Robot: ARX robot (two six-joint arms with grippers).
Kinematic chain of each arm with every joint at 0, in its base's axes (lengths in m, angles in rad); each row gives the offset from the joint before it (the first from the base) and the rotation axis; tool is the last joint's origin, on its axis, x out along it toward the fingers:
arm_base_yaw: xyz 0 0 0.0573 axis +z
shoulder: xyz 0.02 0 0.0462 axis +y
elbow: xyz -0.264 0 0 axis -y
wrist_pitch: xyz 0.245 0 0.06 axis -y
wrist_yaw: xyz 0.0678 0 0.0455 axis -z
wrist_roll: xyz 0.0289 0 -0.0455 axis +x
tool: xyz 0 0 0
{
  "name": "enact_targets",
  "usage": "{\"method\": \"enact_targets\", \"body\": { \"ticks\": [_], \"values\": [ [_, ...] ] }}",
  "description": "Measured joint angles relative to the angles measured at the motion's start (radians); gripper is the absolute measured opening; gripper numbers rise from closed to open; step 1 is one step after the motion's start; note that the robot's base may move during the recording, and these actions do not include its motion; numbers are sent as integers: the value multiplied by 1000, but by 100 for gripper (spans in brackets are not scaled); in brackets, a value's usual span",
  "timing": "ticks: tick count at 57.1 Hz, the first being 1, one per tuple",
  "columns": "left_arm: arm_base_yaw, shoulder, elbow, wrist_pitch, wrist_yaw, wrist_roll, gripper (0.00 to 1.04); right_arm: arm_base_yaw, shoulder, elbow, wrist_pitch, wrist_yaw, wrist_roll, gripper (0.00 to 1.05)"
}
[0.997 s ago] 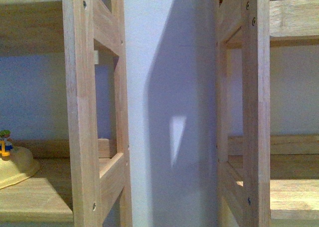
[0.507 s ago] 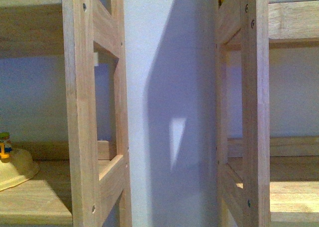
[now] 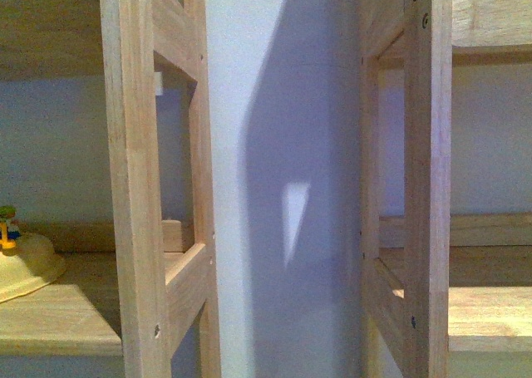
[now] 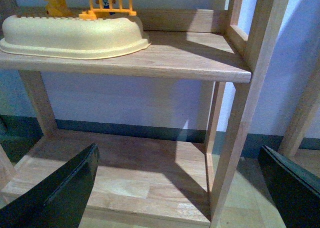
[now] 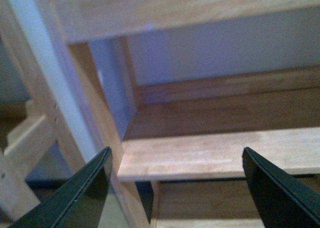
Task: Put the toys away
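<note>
The toys are in view. In the left wrist view my left gripper (image 4: 180,190) is open, its dark fingers (image 4: 70,193) spread wide over the bottom board (image 4: 125,173) of a wooden rack, with nothing between them. In the right wrist view my right gripper (image 5: 177,188) is also open and empty, facing the edge of a wooden shelf board (image 5: 220,155). Neither arm shows in the front view.
A cream oval basin (image 4: 70,35) holding an orange plastic fence (image 4: 112,5) and small figures sits on the left rack's shelf (image 4: 190,57); the basin (image 3: 25,270) also shows in the front view. Two rack posts (image 3: 137,187) (image 3: 428,187) flank a white wall (image 3: 283,145).
In the front view the racks and the basin have slid slightly upward in the picture. Nothing was grasped or released.
</note>
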Motion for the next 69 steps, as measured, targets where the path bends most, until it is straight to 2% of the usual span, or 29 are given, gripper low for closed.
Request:
{"method": "enact_targets", "body": {
  "ticks": [9, 24, 32, 34, 36, 41, 69],
  "values": [
    [0, 0, 0, 0, 0, 0, 99, 132, -110, -170, 51, 135, -79, 49],
    [0, 0, 0, 0, 0, 0, 99, 303, -237, -376, 119, 297, -110, 6],
    [0, 0, 0, 0, 0, 0, 99, 369, -284, -448, 141, 364, -113, 7],
    [0, 0, 0, 0, 0, 0, 99, 422, -299, -468, 144, 442, -114, 7],
    [0, 0, 0, 0, 0, 0, 99, 463, -309, -481, 149, 478, -114, 7],
    [0, 0, 0, 0, 1, 0, 99, 511, -330, -512, 159, 488, -114, 7],
    [0, 0, 0, 0, 0, 0, 99, 519, -409, -626, 193, 502, -114, 7]
  ]
}}
